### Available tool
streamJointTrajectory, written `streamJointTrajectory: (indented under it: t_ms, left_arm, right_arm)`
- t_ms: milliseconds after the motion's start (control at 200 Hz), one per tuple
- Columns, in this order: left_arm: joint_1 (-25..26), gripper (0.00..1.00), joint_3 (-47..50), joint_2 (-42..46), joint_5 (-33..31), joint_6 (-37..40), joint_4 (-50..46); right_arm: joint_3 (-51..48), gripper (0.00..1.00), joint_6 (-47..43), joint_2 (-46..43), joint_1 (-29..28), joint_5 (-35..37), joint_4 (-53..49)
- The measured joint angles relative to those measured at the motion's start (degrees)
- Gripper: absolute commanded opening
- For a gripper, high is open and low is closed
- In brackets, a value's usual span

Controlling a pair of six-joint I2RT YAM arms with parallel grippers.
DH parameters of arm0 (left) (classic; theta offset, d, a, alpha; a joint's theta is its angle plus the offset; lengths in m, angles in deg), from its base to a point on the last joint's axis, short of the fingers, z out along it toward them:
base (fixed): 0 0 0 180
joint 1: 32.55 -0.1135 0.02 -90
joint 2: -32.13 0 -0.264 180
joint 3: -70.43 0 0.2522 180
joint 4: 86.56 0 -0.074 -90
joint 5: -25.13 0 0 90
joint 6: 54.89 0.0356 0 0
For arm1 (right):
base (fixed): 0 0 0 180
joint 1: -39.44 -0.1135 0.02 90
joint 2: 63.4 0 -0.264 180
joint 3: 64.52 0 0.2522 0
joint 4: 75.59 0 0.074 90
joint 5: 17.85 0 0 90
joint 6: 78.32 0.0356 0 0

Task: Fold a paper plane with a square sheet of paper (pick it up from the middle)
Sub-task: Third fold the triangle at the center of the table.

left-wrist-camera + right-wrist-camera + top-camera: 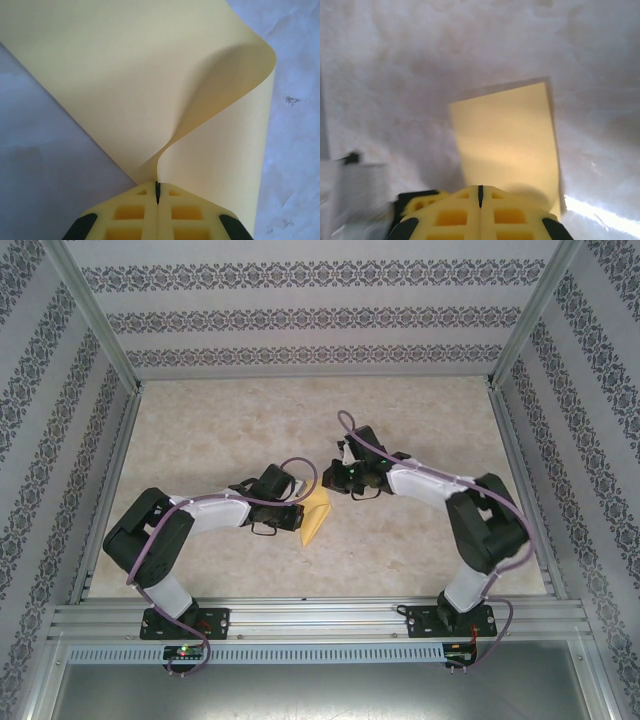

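Two wrist views add what the top view cannot. On the left wrist, the left pincer (157, 187) is closed on the sheet (125, 75), which is nipped at the seam between its yellow fingers. The thin, plain yellow paper rises from there in a smooth curl and bends over without a crease. On the right wrist, the right pincer (480, 189) is closed on nothing, and the matte, straight-edged sheet lies just past its tips; whether they touch I cannot tell. From above, the sheet is a small wedge in the middle of the mottled beige bench (230, 420). The left arm (200, 512) reaches right with its elbow out. The right arm (430, 483) reaches left, folded at the elbow.
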Motion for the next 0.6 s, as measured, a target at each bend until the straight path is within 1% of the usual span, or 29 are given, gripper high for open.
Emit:
streamJointTrajectory:
  t_ms: [120,270,370,600]
  left_arm:
    - [0.0,0.0,-0.1,-0.1,0.2,0.1,0.0]
    - [0.0,0.0,-0.2,-0.3,0.5,0.2,0.0]
    - [0.0,0.0,-0.2,-0.3,0.6,0.2,0.0]
    - [0.0,0.0,-0.3,-0.4,0.8,0.2,0.0]
  right_arm:
    - [-6.0,0.0,3.0,-5.2,-3.1,-0.2,3.9]
    - [-13.2,0.0,8.7,-5.8,-9.7,-0.4,8.1]
    - [-15.3,0.0,11.8,-5.7,-13.4,-0.4,8.9]
    - [-15.3,0.0,15.3,-4.7,-15.4,-0.2,12.3]
